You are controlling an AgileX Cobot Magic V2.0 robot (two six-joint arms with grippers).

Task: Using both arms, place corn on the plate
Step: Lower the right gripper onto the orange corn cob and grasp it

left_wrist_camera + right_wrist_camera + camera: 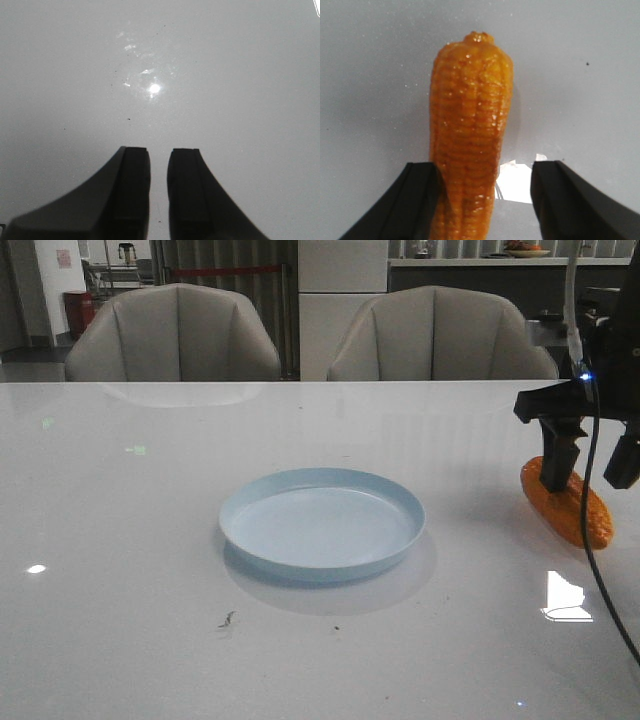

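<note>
Glossy orange toy corn cob lies well right of the round pale-blue plastic plate, beneath the wide-spread right gripper; the left gripper is nearly closed, empty.

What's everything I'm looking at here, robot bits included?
table: one, glossy white, fills the foreground
plate: one, pale blue, empty, table's middle
corn: one, orange, lying on the table right of the plate
chairs: two, beige, behind the table
right gripper: one, black, jaws open above the corn, not touching it
left gripper: one, black, jaws nearly closed, holding nothing, over bare table; unseen from the front
</note>
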